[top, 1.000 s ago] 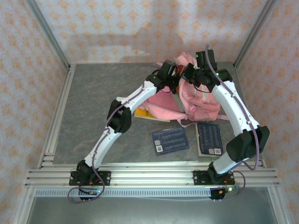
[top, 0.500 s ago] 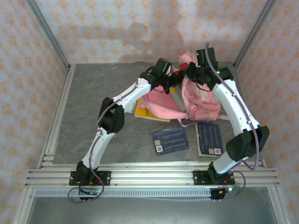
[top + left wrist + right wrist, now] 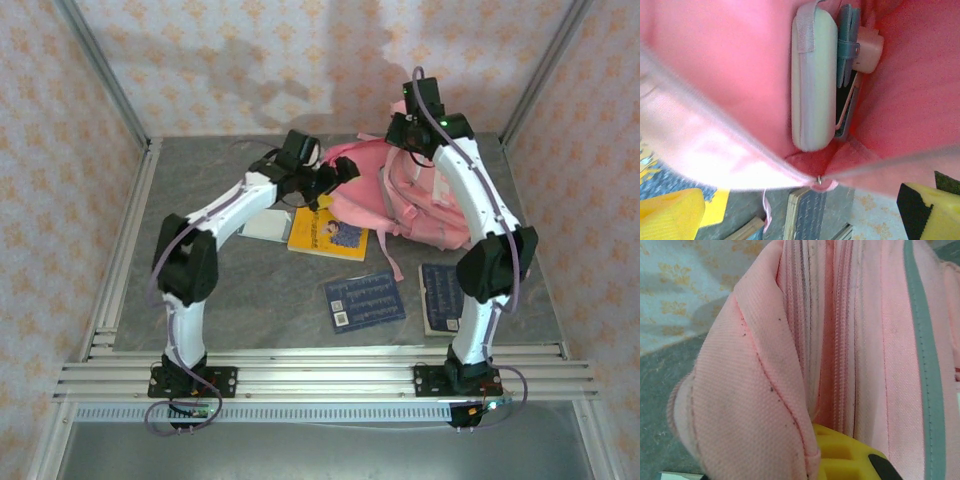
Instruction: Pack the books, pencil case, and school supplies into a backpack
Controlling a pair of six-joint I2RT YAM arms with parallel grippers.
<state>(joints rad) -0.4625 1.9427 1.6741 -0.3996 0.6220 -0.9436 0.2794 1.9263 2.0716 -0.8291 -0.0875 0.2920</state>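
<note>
pink backpack (image 3: 425, 205) is floppy; we seem to pinch its rim with right pincer (image 3: 402, 138) shut, left pincer (image 3: 800, 212) apart.

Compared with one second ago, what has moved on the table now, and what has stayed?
The left tool, open, drew back to the left, out of the backpack, so more of the yellow book is uncovered. The right tool, shut on the backpack's top edge, shifted toward the back wall. The two navy books stayed where they were.
</note>
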